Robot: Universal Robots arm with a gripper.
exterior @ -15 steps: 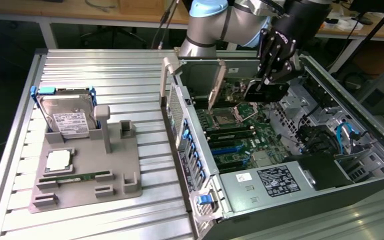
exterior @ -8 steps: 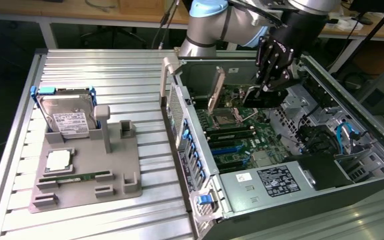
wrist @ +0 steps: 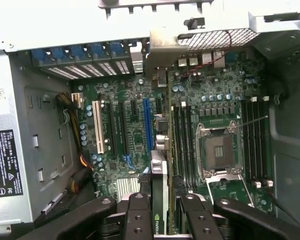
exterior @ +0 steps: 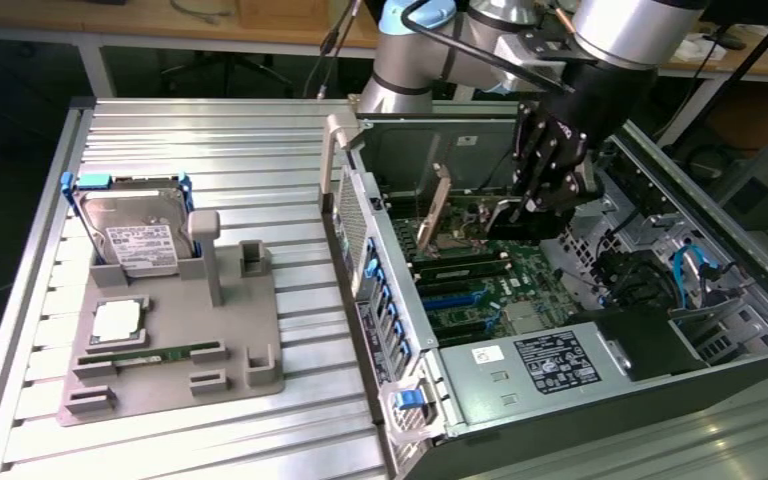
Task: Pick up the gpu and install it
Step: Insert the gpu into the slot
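While our gripper clamps the gpu edge-on between its fingers, we hold the card upright over the motherboard, bracket toward the rear slots, presumably to meet a slot squarely.

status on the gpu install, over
Gripper shut on gpu, card held edge-on. Inside open pc case, above motherboard. Not seated in a slot yet. Nothing visibly blocking.

even overhead light; glare whitens the case rim in wrist view; case interior shadowed; gripper fingers soft, dark.
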